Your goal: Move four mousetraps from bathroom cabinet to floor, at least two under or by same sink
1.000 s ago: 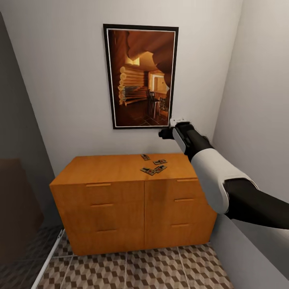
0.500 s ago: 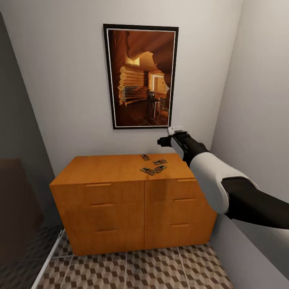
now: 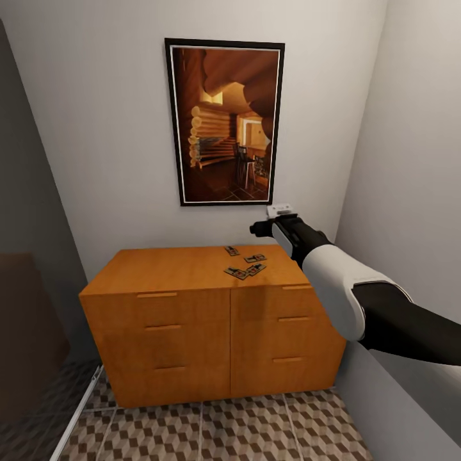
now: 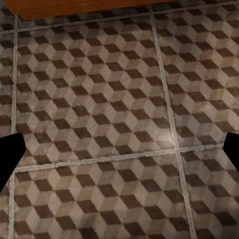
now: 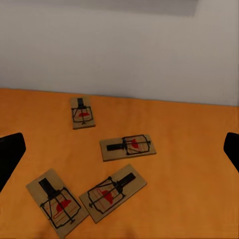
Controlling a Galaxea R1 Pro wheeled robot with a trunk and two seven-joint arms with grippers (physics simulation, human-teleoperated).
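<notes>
Right gripper (image 3: 259, 227) dropped nearer mousetraps (image 3: 246, 262).

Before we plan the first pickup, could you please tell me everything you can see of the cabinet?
The cabinet is a wide, low, orange-brown dresser that looks wooden, with a flat top and two columns of three drawers, each with a slot handle near its top edge. All drawers look shut. It stands on the cube-patterned bathroom floor, its back to the white wall under a framed picture. Four mousetraps lie flat on the right part of its top.
</notes>
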